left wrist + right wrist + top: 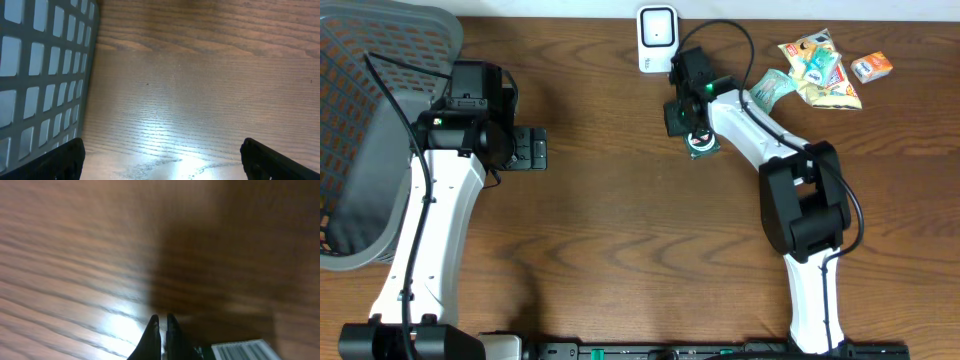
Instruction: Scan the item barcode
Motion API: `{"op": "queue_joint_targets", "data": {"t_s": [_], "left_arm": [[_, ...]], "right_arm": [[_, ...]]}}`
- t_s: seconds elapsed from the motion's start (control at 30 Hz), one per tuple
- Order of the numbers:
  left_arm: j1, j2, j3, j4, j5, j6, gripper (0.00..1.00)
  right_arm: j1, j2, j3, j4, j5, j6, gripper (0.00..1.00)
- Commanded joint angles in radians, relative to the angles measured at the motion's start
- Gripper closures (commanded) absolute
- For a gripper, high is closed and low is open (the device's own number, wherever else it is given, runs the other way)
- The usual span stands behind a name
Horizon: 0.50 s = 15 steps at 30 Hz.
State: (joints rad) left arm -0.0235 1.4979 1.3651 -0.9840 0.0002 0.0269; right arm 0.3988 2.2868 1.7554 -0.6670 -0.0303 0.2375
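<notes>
- right arm stretched over desk (pixel 610 200), wrist tipped down near scanner (pixel 657 38)
- left arm beside basket (pixel 360 150)
- barcoded packet (pixel 703 149) on desk just beside right tool (pixel 161 319), label up
- right tool pressed closed, tips empty
- left tool (pixel 160 160) spread wide, holds nothing

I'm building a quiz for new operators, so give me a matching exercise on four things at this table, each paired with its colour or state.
Things:
1. basket
2. scanner
3. left gripper
4. right gripper

Descriptions:
A. fingers shut together
B. white
C. grey mesh
D. fingers wide apart

Pairs: 1-C, 2-B, 3-D, 4-A
</notes>
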Motion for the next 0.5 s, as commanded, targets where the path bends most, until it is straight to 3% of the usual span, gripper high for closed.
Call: {"op": "queue_joint_targets", "data": {"t_s": [0.0, 0.23, 0.47], "left_arm": [[0.000, 0.006, -0.006, -0.001, -0.009, 0.006, 0.02], [0.000, 0.006, -0.006, -0.001, -0.009, 0.006, 0.02], [0.000, 0.006, -0.006, -0.001, -0.009, 0.006, 0.02]], "right_arm": [[0.002, 0.008, 0.009, -0.039, -0.003, 0.016, 0.99], [0.001, -0.013, 0.010, -0.221, -0.096, -0.012, 0.99], [0.001, -0.036, 0.010, -0.442, 0.121, -0.052, 0.99]]}}
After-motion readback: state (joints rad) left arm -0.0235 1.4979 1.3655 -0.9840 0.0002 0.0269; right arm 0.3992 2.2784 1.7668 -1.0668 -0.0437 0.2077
